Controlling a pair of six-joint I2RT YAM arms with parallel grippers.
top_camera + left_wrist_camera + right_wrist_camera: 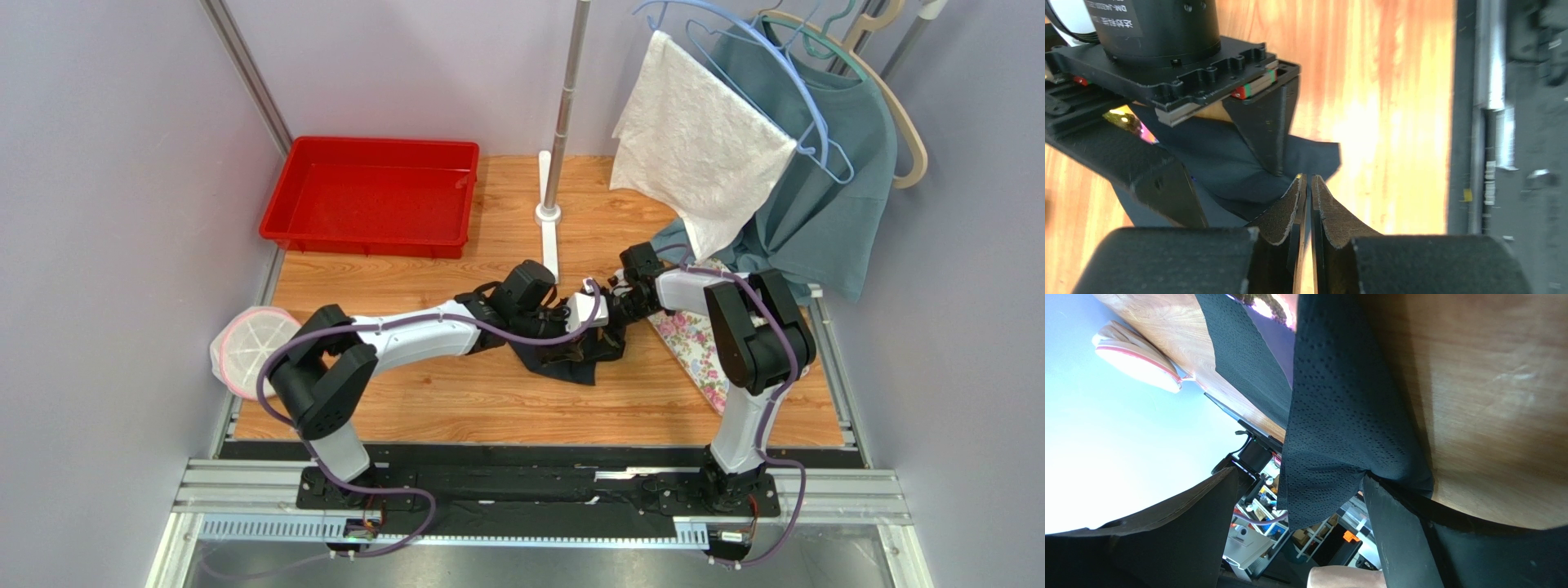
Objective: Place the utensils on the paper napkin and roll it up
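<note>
The black paper napkin (562, 359) lies crumpled at the table's middle, under both grippers. In the left wrist view it (1229, 165) spreads beneath the right gripper (1229, 196), whose fingers stand apart over it. My left gripper (1309, 179) is shut, its tips at the napkin's edge; whether it pinches the sheet I cannot tell. In the right wrist view the napkin (1339, 416) drapes against one finger (1401, 539) of the open right gripper (1300, 478). A shiny end of the utensils shows in the left wrist view (1128, 119) and the right wrist view (1269, 305); their handles are hidden.
A red tray (368, 196) stands at the back left. A floral mat (687, 337) lies at the right. A white cloth (699, 135) and a teal shirt (822, 184) hang at the back right, next to a pole (558, 123). A round white-pink object (252, 347) sits at the left edge.
</note>
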